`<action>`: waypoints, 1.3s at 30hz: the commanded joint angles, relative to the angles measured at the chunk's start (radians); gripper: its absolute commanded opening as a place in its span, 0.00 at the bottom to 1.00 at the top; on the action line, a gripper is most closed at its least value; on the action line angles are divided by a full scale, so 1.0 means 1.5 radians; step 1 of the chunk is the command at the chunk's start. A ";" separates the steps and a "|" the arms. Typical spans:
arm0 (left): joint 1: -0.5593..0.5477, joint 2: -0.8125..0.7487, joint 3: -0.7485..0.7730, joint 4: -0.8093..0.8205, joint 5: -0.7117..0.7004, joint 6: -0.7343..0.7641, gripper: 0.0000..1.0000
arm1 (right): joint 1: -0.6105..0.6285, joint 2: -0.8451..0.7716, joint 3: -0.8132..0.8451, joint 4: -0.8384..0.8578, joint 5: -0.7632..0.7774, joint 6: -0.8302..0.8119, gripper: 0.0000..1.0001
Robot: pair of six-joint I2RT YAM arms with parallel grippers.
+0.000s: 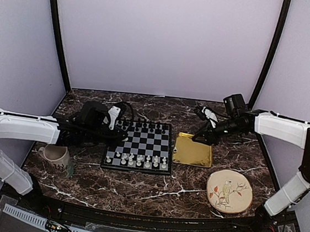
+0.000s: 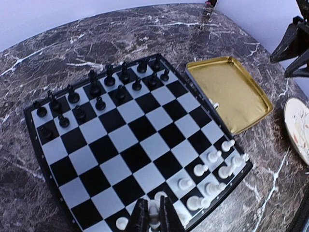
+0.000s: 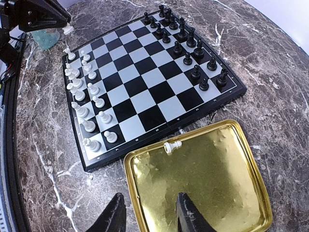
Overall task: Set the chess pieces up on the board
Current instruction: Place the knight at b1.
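Observation:
The board (image 1: pixel 144 142) lies mid-table, also in the left wrist view (image 2: pixel 120 140) and the right wrist view (image 3: pixel 145 82). White chess pieces (image 1: pixel 139 160) stand in its near two rows (image 2: pixel 212 169) (image 3: pixel 82 92). Black pieces (image 1: pixel 143 127) fill the far rows. My left gripper (image 1: pixel 120 137) (image 2: pixel 153 217) is shut on one white piece (image 2: pixel 153 212), raised over the board's left side. One white piece (image 3: pixel 172 145) lies on its side in the gold tray (image 3: pixel 203 183), by the rim nearest the board. My right gripper (image 1: pixel 200 137) (image 3: pixel 150 217) is open and empty over the tray's edge.
The gold tray (image 1: pixel 193 151) (image 2: pixel 231 92) sits just right of the board. A round bird-painted plate (image 1: pixel 229 191) (image 2: pixel 299 128) lies near right. A cream mug (image 1: pixel 56 154) stands left of the board, under my left arm. Pale walls close in the marble table.

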 commanded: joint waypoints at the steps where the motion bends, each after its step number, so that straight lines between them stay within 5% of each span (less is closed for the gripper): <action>1: -0.006 -0.069 -0.051 -0.055 -0.016 0.053 0.00 | -0.001 0.007 0.001 0.014 -0.013 -0.004 0.36; 39: -0.051 0.023 -0.119 -0.013 -0.051 0.007 0.00 | -0.001 0.022 0.009 0.000 -0.026 -0.004 0.35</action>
